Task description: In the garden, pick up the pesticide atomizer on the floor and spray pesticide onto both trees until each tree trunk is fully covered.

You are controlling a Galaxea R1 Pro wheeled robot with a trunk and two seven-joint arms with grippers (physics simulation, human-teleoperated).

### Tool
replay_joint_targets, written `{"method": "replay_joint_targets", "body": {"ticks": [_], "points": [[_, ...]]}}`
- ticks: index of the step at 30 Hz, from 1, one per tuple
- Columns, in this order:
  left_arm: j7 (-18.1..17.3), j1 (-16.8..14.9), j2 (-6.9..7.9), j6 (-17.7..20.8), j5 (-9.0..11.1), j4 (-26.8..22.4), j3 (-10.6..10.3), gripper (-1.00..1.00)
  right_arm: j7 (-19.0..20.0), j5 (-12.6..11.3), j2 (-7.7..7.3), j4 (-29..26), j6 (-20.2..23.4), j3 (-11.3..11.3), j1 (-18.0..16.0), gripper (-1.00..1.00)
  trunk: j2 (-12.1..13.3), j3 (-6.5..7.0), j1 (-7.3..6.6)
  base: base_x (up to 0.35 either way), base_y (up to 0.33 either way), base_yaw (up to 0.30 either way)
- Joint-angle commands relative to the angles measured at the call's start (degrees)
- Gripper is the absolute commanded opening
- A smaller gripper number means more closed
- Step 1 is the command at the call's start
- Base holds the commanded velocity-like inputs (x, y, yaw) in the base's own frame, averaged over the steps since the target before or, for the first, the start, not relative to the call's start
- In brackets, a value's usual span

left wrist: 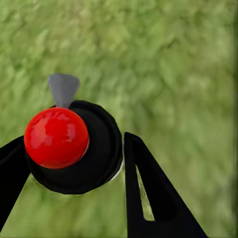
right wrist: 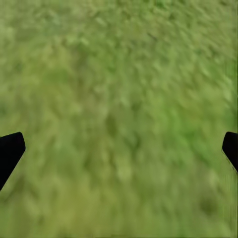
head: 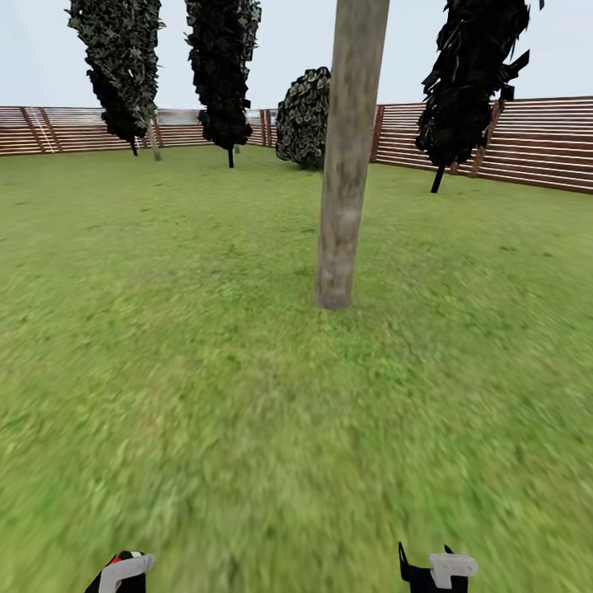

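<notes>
Green lawn (head: 165, 371) everywhere, blurry underfoot, ringed far off by a brown slatted fence (head: 535, 140) under a pale sky. Dark columnar cypresses (head: 221, 66) standing along the far edge, left and right, with a rounded shrub (head: 305, 115) between them near the fence.

Dead ahead, slightly right of centre, one thick grey-brown tree trunk (head: 346, 165), bare and branchless, leaning a little, rooted in the grass at mid distance; crown cut off above. No second such trunk identifiable with any certainty.

Low at the near edge, tips of both arms. Left end effector (left wrist: 74, 148) pinching the pesticide atomizer (left wrist: 74, 146): black round body with a glossy red knob on top and a small grey nozzle tab, one dark finger (left wrist: 153, 193) pressed against its side, the other at its far flank. Same red-and-black bit peeking out at the near left in the head view. Right end effector (right wrist: 119, 148) spread wide, fingertips at the frame edges, nothing but grass between them.

Judged stage: pickup done, approach to the first trunk under way, spraying not yet begun. Next move likely calls for rolling closer to the trunk, raising the left arm, aiming the nozzle squarely at the bark, then sweeping up and down and around for full coverage.
</notes>
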Motion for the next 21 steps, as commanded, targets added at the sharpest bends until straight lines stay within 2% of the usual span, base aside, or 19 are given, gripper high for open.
{"method": "replay_joint_targets", "body": {"ticks": [1, 9, 17, 21], "points": [[0.0, 0.0, 0.02, -0.2, 0.4, 0.0, -0.1, -1.0, -0.2, 0.1, 0.0, 0.0, -0.1, 0.1, 0.0, 1.0, 0.0, -0.04, 0.02, 0.301, -0.143, 0.0], [0.0, 0.0, 0.04, -0.2, 0.4, 0.0, -0.1, -1.0, -0.2, 0.1, 0.0, 0.1, -0.1, 0.1, 0.0, 1.0, 0.0, -0.04, 0.02, 0.308, -0.137, -0.032], [0.0, 0.0, 0.04, -0.2, 0.4, 0.1, -0.1, -1.0, -0.2, 0.1, 0.0, 0.1, -0.1, 0.1, 0.0, 1.0, 0.0, -0.04, 0.02, 0.332, -0.094, -0.257], [0.0, 0.0, 0.04, -0.2, 0.4, 0.1, -0.1, -1.0, -0.2, 0.1, 0.07, 0.1, -0.1, 0.1, 0.0, 1.0, 0.0, -0.04, 0.02, 0.335, -0.082, -0.115]]}}
